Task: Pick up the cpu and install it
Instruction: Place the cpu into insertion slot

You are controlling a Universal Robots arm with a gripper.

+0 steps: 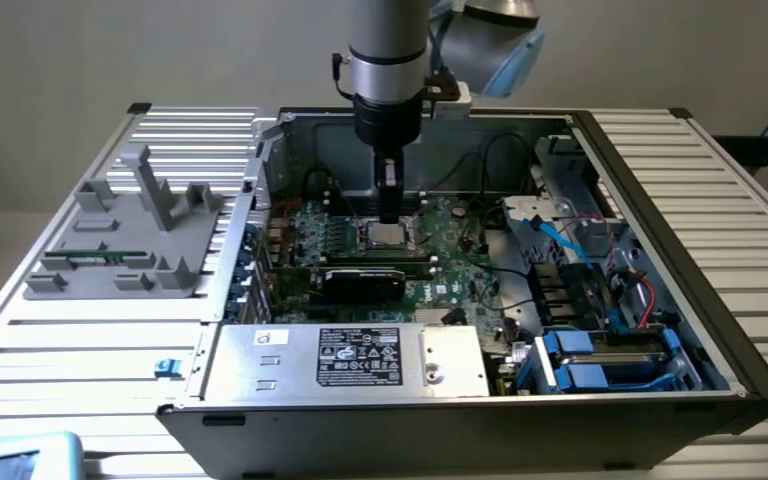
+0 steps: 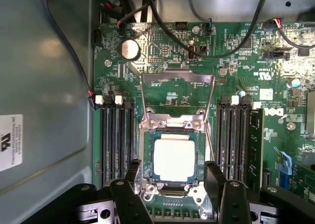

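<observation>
Wrist view, one cpu [image 2: 173, 158] seated in one socket [image 2: 171, 122], one tool [image 2: 173, 169] spread, empty.

The grey robot arm [image 1: 384, 60] is cut off at its upper end. Its black gripper [image 1: 390, 212] hides a bit of the green circuit board [image 1: 454, 272] behind it. The words on the white label [image 1: 359, 357] of the big silver box [image 1: 454, 362] are too small to read. A light blue thing [image 1: 11, 458] by the near corner of the silver slatted table [image 1: 91, 350] is cut off; I cannot tell what it is. In the wrist view, the two black fingers [image 2: 129, 189] are cut off and stand on either side of the square metal socket frame [image 2: 170, 123].
</observation>
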